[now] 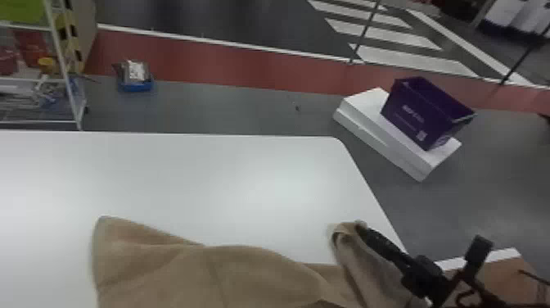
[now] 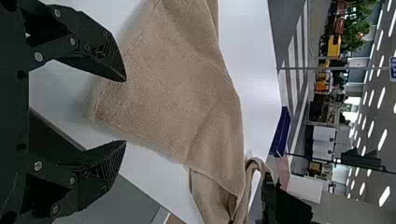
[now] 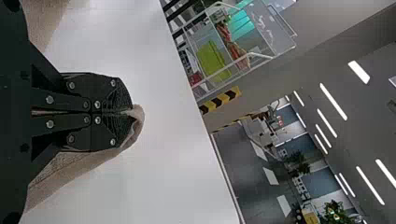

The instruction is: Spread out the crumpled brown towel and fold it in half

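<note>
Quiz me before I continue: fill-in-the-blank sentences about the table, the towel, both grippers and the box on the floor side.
The table under the brown towel is ____.
The gripper shut on the towel is the ____ one.
The left gripper is not shut but ____.
The box on the white slab is ____.

Missing words: white; right; open; purple.

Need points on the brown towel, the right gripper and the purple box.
Brown towel point(image 2: 173, 84): left wrist view, on its broad face.
Right gripper point(image 3: 130, 112): right wrist view, between its fingertips.
Purple box point(image 1: 413, 110): head view, on its side wall.
</note>
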Controlling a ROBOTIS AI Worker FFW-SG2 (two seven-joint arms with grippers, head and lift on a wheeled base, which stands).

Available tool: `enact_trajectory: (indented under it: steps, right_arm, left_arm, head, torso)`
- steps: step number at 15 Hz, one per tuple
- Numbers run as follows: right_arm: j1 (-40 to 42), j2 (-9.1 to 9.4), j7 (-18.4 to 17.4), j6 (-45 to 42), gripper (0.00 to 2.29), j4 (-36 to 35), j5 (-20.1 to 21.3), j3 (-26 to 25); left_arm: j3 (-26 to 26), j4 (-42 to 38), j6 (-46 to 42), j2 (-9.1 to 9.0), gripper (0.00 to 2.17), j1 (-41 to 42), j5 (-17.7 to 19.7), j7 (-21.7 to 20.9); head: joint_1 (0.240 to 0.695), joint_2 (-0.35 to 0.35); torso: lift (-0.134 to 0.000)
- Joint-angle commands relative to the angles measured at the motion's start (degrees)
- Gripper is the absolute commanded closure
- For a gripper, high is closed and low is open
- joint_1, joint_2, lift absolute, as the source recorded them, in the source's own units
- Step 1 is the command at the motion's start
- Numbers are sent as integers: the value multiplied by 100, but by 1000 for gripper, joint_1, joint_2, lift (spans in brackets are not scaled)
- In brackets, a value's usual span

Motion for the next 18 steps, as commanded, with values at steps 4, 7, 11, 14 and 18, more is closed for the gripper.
enact_trajectory:
  steps: [4, 7, 11, 14, 18]
  right_arm:
    - [0, -8, 12, -31, 2250, 21, -46, 4]
    - [9, -17, 30, -31, 2250, 38, -73, -22]
    - [18, -17, 47, -31, 2250, 38, -99, -13]
    - [18, -17, 74, -48, 2250, 56, -117, -31]
    - [27, -43, 91, -66, 2250, 117, -204, -75]
  left_arm:
    - [-159, 251, -140, -27, 93, -118, -278, 92]
    - [-220, 295, -140, -27, 164, -153, -314, 109]
    - [-334, 366, -87, -36, 221, -250, -410, 232]
    - [-475, 506, -17, -62, 299, -373, -630, 303]
    - [-493, 532, 1, -62, 650, -435, -621, 320]
  head:
    - [695, -350]
    - [695, -350]
    - [695, -350]
    - [695, -350]
    - [695, -350]
  torso:
    - [-124]
    - [-124]
    - [-124]
    - [-124]
    - [-124]
